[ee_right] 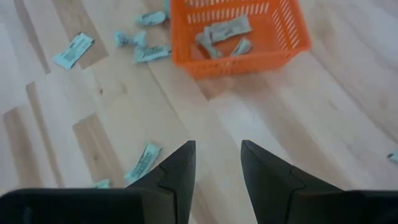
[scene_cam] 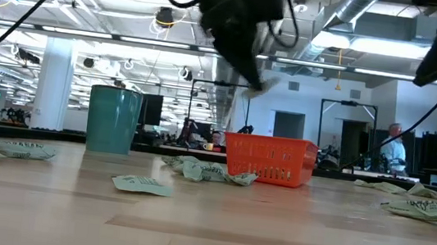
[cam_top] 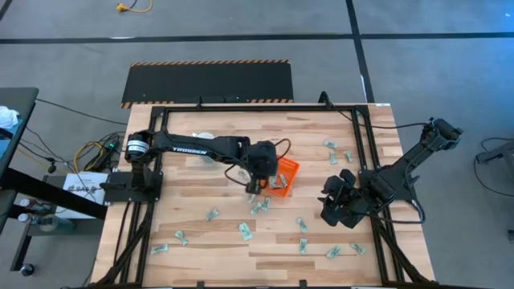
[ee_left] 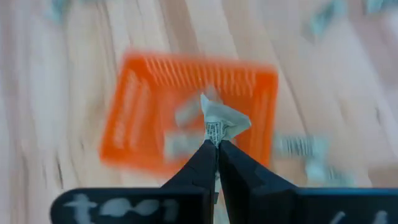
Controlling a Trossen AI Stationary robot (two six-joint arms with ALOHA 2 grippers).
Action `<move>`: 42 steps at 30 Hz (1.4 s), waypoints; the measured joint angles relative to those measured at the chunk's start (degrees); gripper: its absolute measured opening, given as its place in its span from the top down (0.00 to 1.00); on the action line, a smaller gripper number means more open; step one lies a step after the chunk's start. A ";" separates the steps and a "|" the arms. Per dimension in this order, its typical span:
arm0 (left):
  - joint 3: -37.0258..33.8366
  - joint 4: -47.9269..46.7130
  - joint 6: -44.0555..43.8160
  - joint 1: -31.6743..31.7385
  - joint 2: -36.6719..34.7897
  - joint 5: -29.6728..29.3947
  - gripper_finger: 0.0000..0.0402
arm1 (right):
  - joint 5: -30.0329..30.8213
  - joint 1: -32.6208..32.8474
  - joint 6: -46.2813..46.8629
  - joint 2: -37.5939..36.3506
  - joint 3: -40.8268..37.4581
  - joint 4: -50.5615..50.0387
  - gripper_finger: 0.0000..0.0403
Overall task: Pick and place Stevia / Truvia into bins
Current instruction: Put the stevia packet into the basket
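Left gripper [ee_left: 217,146] pinched tight on one crumpled Stevia sachet [ee_left: 222,121], held in the air above the orange bin [cam_top: 283,177] at mid-table. Several sachets already inside the bin [ee_right: 225,30]; others scattered over the wooden table [cam_top: 225,245], some just beside the bin. Right gripper [ee_right: 217,162] moving over the right half of the table, fingers apart, holding nothing.

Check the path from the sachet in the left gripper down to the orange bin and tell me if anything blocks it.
Nothing visible does. The left gripper is shut on a sachet above the orange bin, whose open top holds only a few loose sachets.
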 joint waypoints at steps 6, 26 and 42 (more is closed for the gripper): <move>0.02 11.36 -0.18 0.81 4.46 5.11 1.00 | -2.37 4.39 6.95 0.19 0.00 -1.61 0.70; 1.64 4.42 0.74 2.34 6.55 5.06 0.66 | -12.25 19.87 14.04 7.75 -0.04 3.92 0.70; 10.61 -21.58 -3.16 2.99 5.85 6.81 0.59 | -25.37 19.88 9.88 22.53 0.00 17.91 0.70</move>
